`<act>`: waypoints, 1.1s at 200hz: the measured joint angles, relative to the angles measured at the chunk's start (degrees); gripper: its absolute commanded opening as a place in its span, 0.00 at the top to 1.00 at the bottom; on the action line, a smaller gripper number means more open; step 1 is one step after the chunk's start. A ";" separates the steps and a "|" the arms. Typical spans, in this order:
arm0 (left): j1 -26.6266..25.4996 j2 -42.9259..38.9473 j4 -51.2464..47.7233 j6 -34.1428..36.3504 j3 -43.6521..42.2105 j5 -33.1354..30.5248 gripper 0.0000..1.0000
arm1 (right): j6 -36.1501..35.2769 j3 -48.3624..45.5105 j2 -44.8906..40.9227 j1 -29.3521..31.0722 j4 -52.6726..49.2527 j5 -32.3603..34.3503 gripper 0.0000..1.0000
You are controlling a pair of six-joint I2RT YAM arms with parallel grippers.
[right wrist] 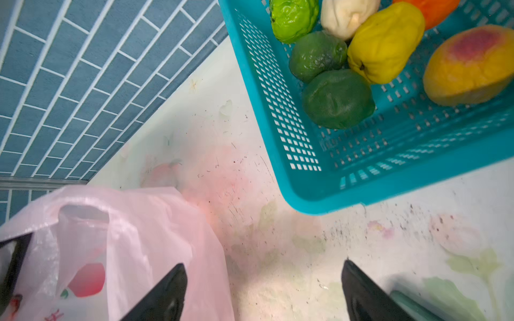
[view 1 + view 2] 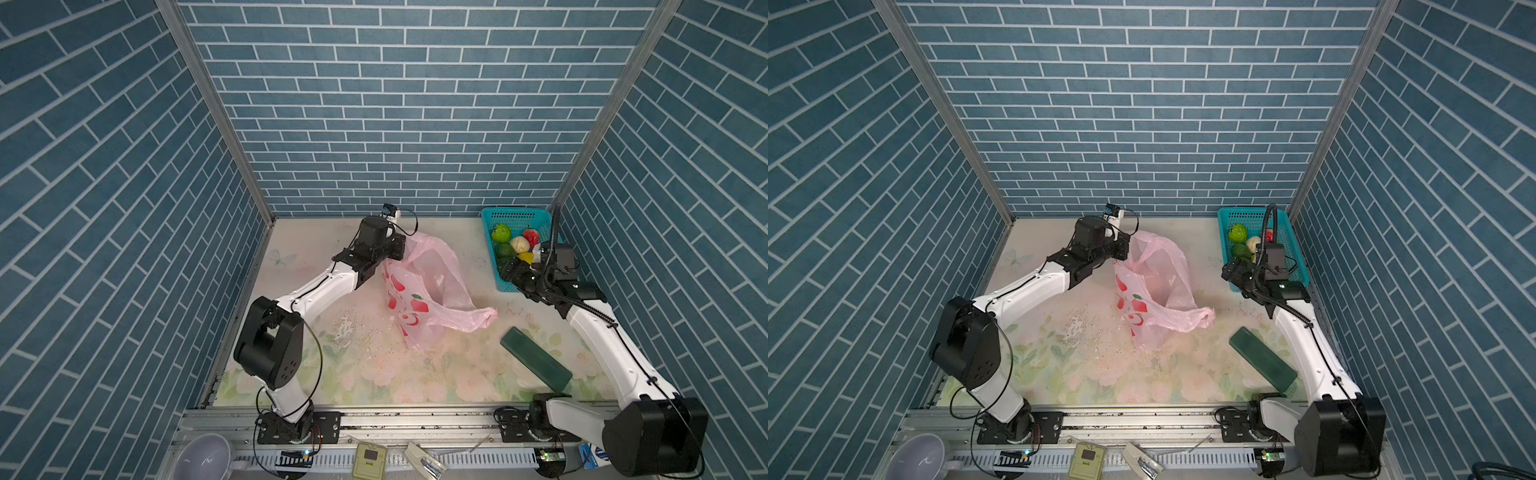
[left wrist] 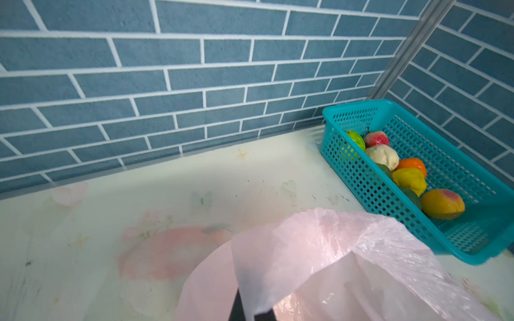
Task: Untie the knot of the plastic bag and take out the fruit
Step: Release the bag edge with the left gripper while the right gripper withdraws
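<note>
Left fingers [image 3: 237, 308] pinch the bag [image 2: 419, 286] by its rim. Right fingers [image 1: 167, 300] — wide, empty — hang between bag and basket [image 1: 306, 178], fruit [image 1: 338, 98] ahead.

My left arm [image 2: 316, 291] and right arm [image 2: 611, 345] were smooth white shells joined by chunky black joint housings [image 2: 270, 340]. Black cables [image 2: 554, 232] looped loosely along both. Each arm stood on a black base plate [image 2: 328, 428] fixed with silver screws. A small white-and-black camera [image 2: 390, 212] sat on my left wrist. My right gripper [image 1: 263, 265] had black, tapering fingers [image 1: 164, 294]. A pale spot near that wrist was perhaps a light.
</note>
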 measured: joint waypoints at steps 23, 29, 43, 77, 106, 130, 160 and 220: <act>0.83 3.98 0.26 0.48 5.03 0.55 0.94 | 0.46 -1.38 -2.32 0.17 -1.68 0.20 0.14; 0.87 4.90 0.24 0.72 6.19 0.83 0.83 | 0.50 -1.57 -2.69 0.22 -2.05 0.22 0.14; 0.92 6.56 0.17 1.14 8.22 1.60 0.50 | 0.85 -1.88 -3.08 0.22 -2.69 0.31 0.14; 0.90 7.78 -0.87 0.61 10.01 3.19 0.14 | 1.03 -1.88 -3.10 0.26 -2.97 0.35 0.13; 0.92 5.29 -2.12 0.13 9.01 3.72 0.00 | 0.90 -1.88 -3.17 0.26 -3.50 0.46 0.12; 0.90 -0.70 -2.82 -0.20 6.05 4.35 0.00 | 0.28 -1.88 -3.52 0.26 -4.37 1.01 0.08; 0.92 -10.34 -2.80 -0.70 0.35 4.76 0.00 | -0.96 -1.88 -3.63 0.24 -5.07 2.01 0.05; 0.94 -26.71 -7.32 -0.59 -13.05 1.75 0.00 | -5.25 -1.88 -7.06 -0.92 -6.12 7.39 0.01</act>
